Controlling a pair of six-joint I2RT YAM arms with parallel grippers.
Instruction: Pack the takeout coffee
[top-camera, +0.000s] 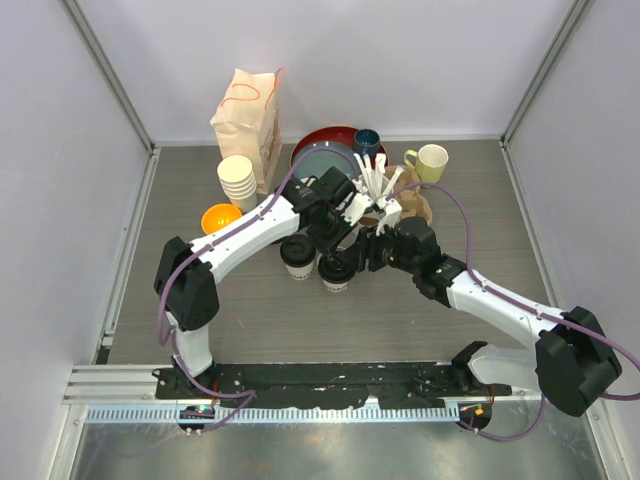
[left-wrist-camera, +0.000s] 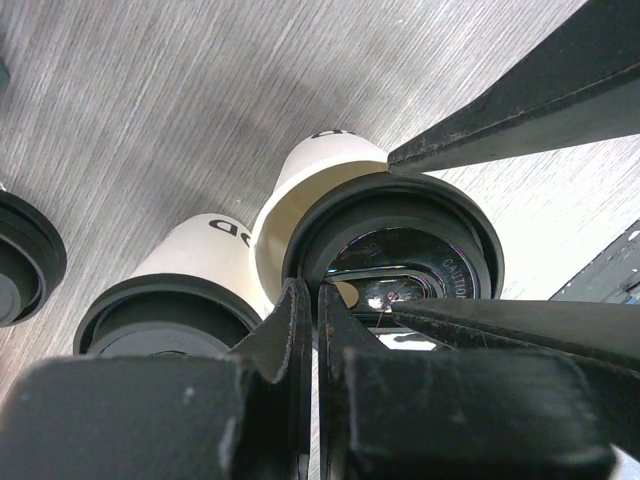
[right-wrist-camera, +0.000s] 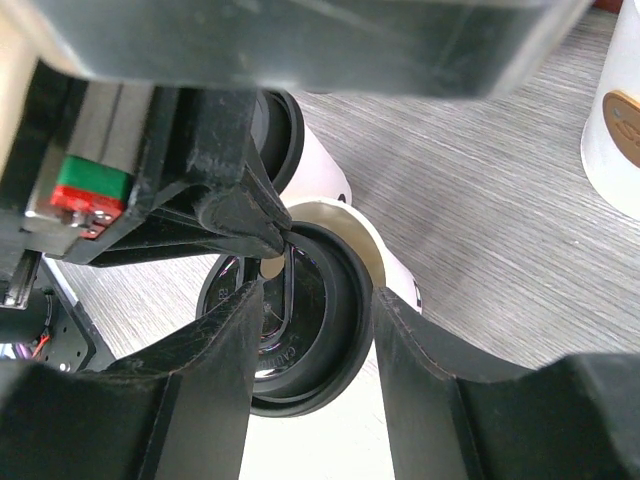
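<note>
Table (top-camera: 500, 210) centre: left lidded cup (top-camera: 298, 258) just beside right lidded cup (top-camera: 335, 274).
Rear left: paper-cup stack (top-camera: 238, 182); paper bag (top-camera: 248, 115) behind it; small bowl (top-camera: 220, 218) before it.
Rear right: plates (top-camera: 322, 152); mug (top-camera: 367, 142) behind them; handled mug (top-camera: 430, 162) rightmost; cup carrier (top-camera: 415, 208) before it.

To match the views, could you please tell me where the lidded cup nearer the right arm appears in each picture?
Top external: the cup, just below picture centre.
Left wrist: centre-right, lid toward camera.
Right wrist: lower centre, between the right gripper's fingers.
Shared landmark: the second lidded cup beside it.
</note>
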